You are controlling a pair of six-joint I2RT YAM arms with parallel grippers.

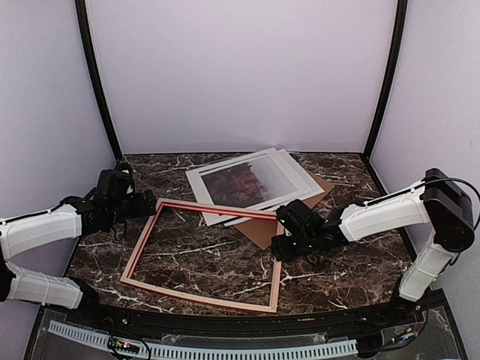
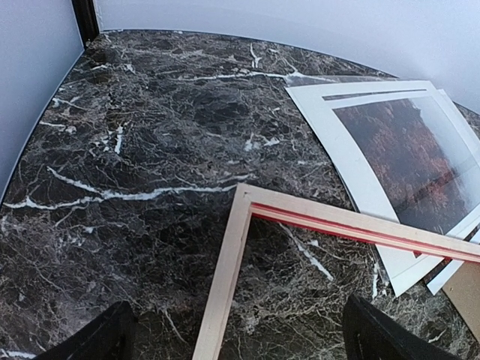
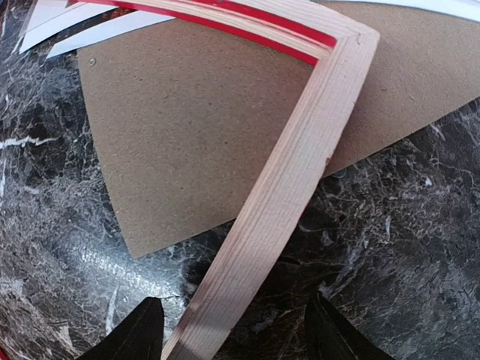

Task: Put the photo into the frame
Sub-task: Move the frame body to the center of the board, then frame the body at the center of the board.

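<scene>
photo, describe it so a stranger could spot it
At the back of the marble table, sheets lie stacked behind the frame. The photo is on top: reddish trees, white margin, unlike the plain sheet and brown board beneath.

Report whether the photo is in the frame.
Out: the photo lies face up, mostly beyond the frame, whose opening shows mainly marble.

Bare table [image 1: 202, 255] inside the frame [image 1: 199, 295], wide and easy to drop into. More room at the far-left corner, right up to the wall [image 1: 45, 112]. Blocked beyond the far rail: photo [image 1: 244, 182] and pale sheets [image 1: 304, 176] stacked on the backing board [image 1: 260, 231], tucked under that rail. Left gripper [image 1: 148, 204] spread astride the far-left corner, right gripper [image 1: 282, 238] spread astride the right rail, marble free either side.
</scene>
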